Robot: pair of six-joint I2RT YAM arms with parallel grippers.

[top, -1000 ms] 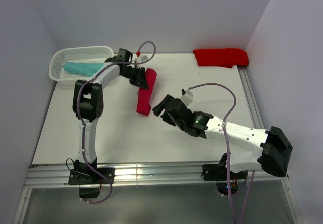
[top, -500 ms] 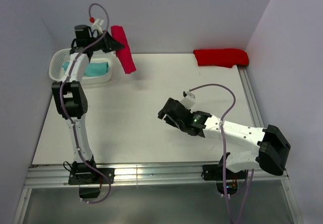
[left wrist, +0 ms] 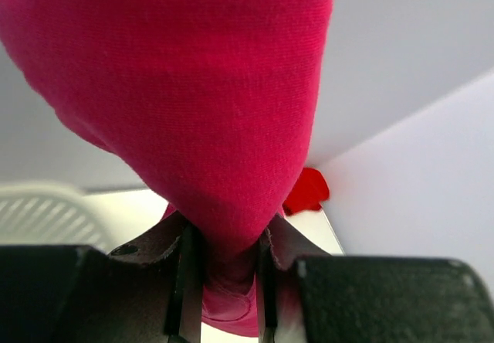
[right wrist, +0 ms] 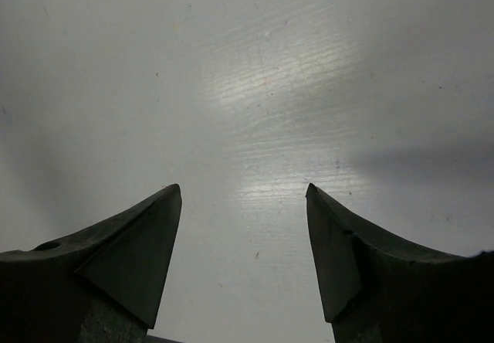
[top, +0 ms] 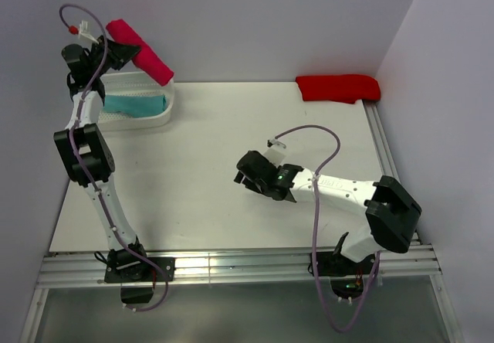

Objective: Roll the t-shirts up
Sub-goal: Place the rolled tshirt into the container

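**Swung up and left since a second ago: raspberry-crimson t-shirt [top: 143, 56] now over the basket [top: 170, 100]**

Lifted off the middle of the table [top: 201, 146] and carried to the far left corner. Pinched near its middle by the left gripper [top: 117, 52], jaws pressed onto the cloth with a fold squeezed between them in the left wrist view. Held in the air as a long bundle, tilted down to the right, above the far side of the white lattice basket.

Lying inside the basket, below that bundle: teal t-shirt [top: 133, 104].

Resting at the far right corner of the table, well apart from both arms: scarlet t-shirt [top: 338, 87], bunched into a long shape.

Shifted a little left and nearer since the earlier frame: right gripper [top: 244, 170]. Spread wide, gripping nothing, low over the table near its middle, only the pale surface between the fingers [right wrist: 131, 242].
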